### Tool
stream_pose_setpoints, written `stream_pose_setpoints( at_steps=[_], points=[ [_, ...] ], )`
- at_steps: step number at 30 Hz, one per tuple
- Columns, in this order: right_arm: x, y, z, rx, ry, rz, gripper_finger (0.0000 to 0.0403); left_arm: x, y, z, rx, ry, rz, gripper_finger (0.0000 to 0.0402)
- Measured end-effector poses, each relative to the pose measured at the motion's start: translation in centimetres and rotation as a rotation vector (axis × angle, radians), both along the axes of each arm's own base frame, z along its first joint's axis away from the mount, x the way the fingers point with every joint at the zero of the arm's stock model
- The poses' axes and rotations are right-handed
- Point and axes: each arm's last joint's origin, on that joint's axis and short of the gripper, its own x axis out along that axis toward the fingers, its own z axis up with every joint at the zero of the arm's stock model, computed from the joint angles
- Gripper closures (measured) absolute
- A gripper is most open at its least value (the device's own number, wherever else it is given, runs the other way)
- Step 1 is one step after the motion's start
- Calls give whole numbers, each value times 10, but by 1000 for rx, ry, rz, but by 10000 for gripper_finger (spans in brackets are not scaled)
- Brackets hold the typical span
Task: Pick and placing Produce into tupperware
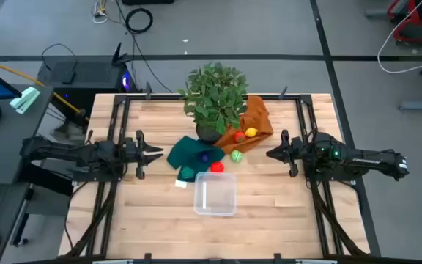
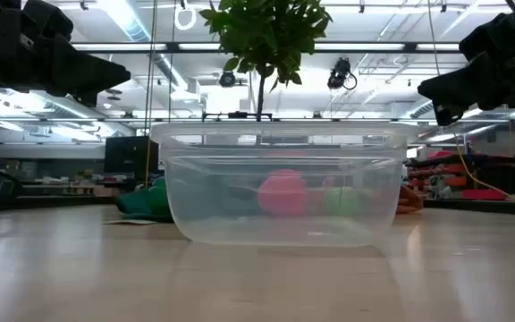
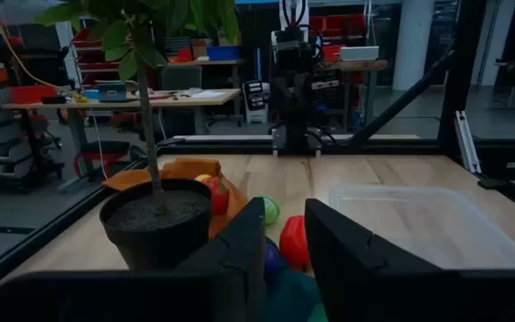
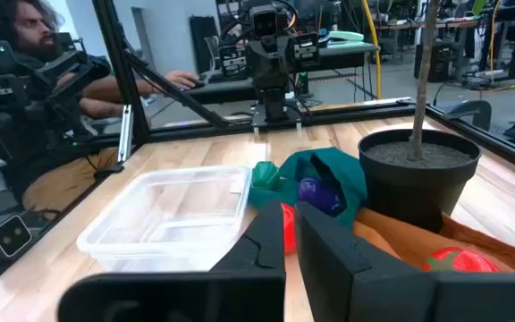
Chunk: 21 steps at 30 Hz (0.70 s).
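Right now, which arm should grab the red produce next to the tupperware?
Probably left: its pincer looks slightly nearer the red produce than the right pincer, both open. The tupperware is empty.

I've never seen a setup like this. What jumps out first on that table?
The leafy potted plant at the table's far middle stands out, with an orange cloth beside it holding small colourful produce. Nearer, a clear, empty tupperware sits by a green cloth. The left gripper and right gripper hover at either side, facing each other.
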Motion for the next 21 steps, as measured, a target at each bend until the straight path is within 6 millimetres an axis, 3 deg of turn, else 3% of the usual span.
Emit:
stream_pose_setpoints(
  at_steps=[21],
  points=[
    [0, 0, 0, 0, 0, 0, 402, 0, 0, 0, 0, 0, 0, 311]
  ],
)
